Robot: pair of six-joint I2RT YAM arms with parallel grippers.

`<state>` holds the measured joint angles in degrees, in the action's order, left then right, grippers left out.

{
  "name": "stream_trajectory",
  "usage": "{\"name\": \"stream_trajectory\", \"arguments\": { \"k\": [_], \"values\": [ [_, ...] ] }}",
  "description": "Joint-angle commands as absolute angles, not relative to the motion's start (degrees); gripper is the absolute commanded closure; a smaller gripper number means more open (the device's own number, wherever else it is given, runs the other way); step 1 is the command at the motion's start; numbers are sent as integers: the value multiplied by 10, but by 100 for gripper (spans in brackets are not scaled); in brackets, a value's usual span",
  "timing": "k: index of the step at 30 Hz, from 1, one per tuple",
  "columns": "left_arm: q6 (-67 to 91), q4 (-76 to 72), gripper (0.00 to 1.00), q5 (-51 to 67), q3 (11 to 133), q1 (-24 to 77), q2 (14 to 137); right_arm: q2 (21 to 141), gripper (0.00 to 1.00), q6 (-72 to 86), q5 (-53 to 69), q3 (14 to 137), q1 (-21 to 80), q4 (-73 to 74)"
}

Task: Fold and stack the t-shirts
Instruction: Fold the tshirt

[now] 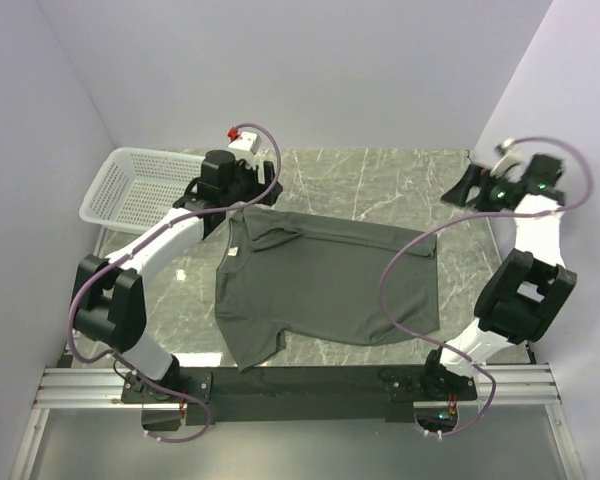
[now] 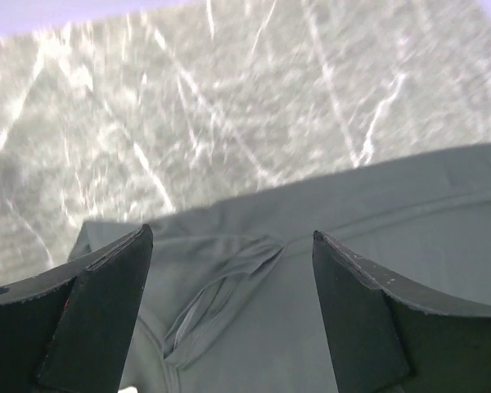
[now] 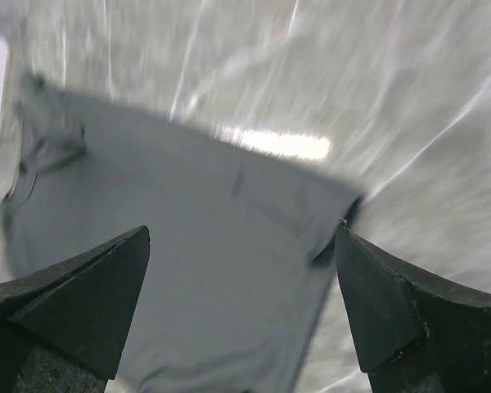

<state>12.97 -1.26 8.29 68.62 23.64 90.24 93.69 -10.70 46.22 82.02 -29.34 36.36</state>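
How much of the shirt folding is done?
Barely begun. The shirt lies spread on the table, its far edge seemingly tucked over. In hand: nothing; the left gripper and right gripper are open. Left: the main folds and stacking.

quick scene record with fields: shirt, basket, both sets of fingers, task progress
t-shirt: dark grey-green, spread on the table, collar at the left
basket: white mesh, far left corner, apart from the t-shirt
left fingers: open, above the collar end, holding nothing
right fingers: open, far right, off the t-shirt, holding nothing
progress: no folded stack visible yet
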Motion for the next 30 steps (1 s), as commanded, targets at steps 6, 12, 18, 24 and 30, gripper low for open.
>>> {"name": "stream_trajectory", "arguments": {
  "k": [6,12,18,24,30],
  "values": [
    [135,53,21,103,726,228,972,944,0,-102,447,773,-280,362],
    [108,109,27,99,755,235,1026,940,0,-112,453,745,-280,346],
    [22,151,29,74,768,253,1042,947,0,-120,461,735,-279,351],
    [9,168,32,55,769,262,1043,939,1,-134,461,726,-277,359],
    [102,181,56,47,774,285,1044,927,1,-136,451,711,-270,357]
  ]
}}
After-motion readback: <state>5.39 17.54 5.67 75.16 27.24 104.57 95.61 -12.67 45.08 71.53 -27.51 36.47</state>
